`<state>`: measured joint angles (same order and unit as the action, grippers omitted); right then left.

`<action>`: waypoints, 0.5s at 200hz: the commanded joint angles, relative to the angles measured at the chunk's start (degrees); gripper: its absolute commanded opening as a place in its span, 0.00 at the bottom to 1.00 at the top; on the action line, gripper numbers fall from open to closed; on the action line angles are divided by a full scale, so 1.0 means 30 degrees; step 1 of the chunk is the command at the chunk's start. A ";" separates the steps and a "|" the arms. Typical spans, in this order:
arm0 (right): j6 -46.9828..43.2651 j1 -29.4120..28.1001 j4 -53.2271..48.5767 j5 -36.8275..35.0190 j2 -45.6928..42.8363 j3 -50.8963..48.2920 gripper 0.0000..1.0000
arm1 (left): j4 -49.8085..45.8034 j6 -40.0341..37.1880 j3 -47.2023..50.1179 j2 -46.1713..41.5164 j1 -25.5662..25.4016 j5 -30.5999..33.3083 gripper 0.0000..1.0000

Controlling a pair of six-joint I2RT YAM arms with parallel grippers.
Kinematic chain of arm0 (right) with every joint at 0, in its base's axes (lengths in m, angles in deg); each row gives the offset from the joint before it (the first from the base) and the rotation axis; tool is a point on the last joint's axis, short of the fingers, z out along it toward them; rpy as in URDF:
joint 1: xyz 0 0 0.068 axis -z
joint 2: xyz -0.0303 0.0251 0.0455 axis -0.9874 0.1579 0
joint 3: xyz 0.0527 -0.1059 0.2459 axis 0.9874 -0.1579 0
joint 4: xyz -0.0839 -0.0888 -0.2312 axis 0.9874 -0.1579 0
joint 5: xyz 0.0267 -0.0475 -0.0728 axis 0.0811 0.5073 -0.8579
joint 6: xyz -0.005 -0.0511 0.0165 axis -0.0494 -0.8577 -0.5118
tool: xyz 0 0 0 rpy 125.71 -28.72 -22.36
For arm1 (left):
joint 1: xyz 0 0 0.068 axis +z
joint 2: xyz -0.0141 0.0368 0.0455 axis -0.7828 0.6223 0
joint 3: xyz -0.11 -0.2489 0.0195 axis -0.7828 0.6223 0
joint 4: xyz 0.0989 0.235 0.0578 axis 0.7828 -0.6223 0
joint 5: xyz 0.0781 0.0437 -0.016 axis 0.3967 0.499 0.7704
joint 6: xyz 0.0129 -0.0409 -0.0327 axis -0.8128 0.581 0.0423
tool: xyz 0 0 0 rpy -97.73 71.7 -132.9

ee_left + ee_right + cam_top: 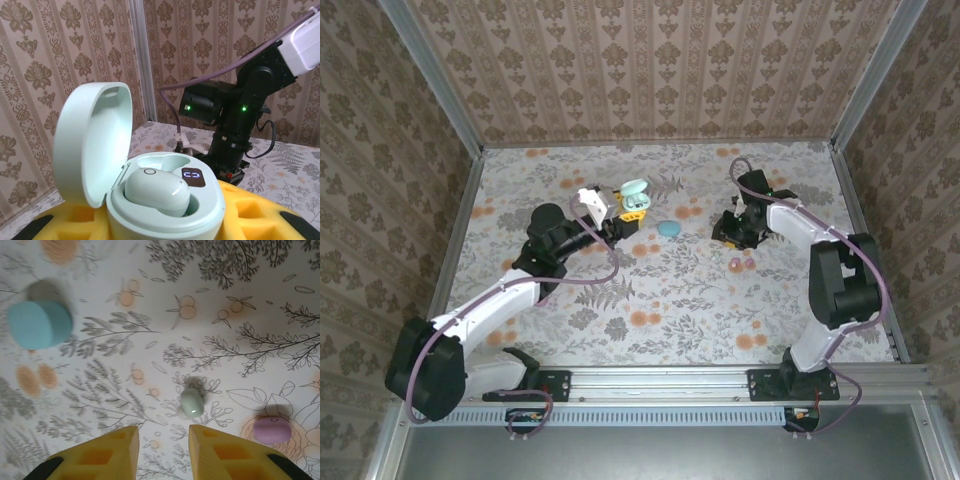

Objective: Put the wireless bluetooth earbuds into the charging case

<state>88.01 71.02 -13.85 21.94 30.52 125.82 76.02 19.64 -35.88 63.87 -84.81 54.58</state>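
A glossy pale-mint plastic earbud, rounded and much smaller than a gripper finger, lies loose on the floral-printed tablecloth. It sits just ahead of the right gripper, slightly right of the gap between the jaws. The gripper's yellow padded fingers stand a narrow way apart with nothing between them. A second mint earbud is seated in the left well of the pale-mint egg-shaped charging case. The case's hinged lid stands open and its small dark display is lit. The left gripper is clamped on the sides of this case and holds it upright, toward the far middle of the table. Right of the loose bud, near but not touching, lies a small lilac-pink rounded piece; I cannot tell whether it is a bud. A cyan rounded puck-like case rests on the cloth between the two grippers, apart from both. Grey metal frame rails and wallpapered walls close off the left, far and right sides. The near half of the cloth, in front of the arm bases, lies bare, as does the stretch around the loose bud.
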 commanded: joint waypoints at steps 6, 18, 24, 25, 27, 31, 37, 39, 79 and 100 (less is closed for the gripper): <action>-0.0652 -0.0246 -0.0872 -0.0967 0.0608 0.0116 0.37 | -0.0458 -0.0532 0.0161 -0.0347 0.0069 0.0213 0.21; -0.0651 -0.0268 -0.0748 -0.0738 0.0986 0.0041 0.37 | -0.0433 -0.0522 0.0104 -0.0246 0.0108 0.0186 0.21; -0.0663 -0.0306 -0.0724 -0.0679 0.1180 0.0042 0.37 | -0.0415 -0.0529 0.0059 -0.0179 0.0113 0.0142 0.21; -0.0648 -0.0306 -0.0699 -0.0678 0.1188 0.0027 0.37 | -0.0400 -0.0528 0.0051 -0.0159 0.0098 0.0155 0.21; -0.0659 -0.0321 -0.0703 -0.0640 0.1253 0.0016 0.37 | -0.0367 -0.0527 0.0031 -0.0137 0.0110 0.0120 0.21; -0.0659 -0.0335 -0.0691 -0.0647 0.1332 0.0027 0.37 | -0.0382 -0.0527 -0.0010 -0.0098 0.0113 0.0095 0.21; -0.0663 -0.0347 -0.0675 -0.0629 0.1465 0.0063 0.37 | -0.0357 -0.0501 -0.0074 -0.0039 0.0098 0.0065 0.21; -0.0663 -0.0361 -0.0652 -0.0621 0.1498 0.0069 0.37 | -0.0364 -0.0498 -0.0096 -0.0012 0.0102 0.0054 0.21; -0.0659 -0.0482 -0.0441 -0.0507 0.2163 0.0027 0.38 | -0.0327 -0.0511 -0.0291 0.0182 0.0106 -0.0037 0.21; -0.0717 -0.0524 -0.0338 -0.0325 0.2487 0.0086 0.38 | -0.0327 -0.0498 -0.0304 0.0243 0.0113 -0.0023 0.21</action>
<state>87.12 69.97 -14.40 21.18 36.16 125.82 74.47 19.16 -35.66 64.39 -84.81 54.74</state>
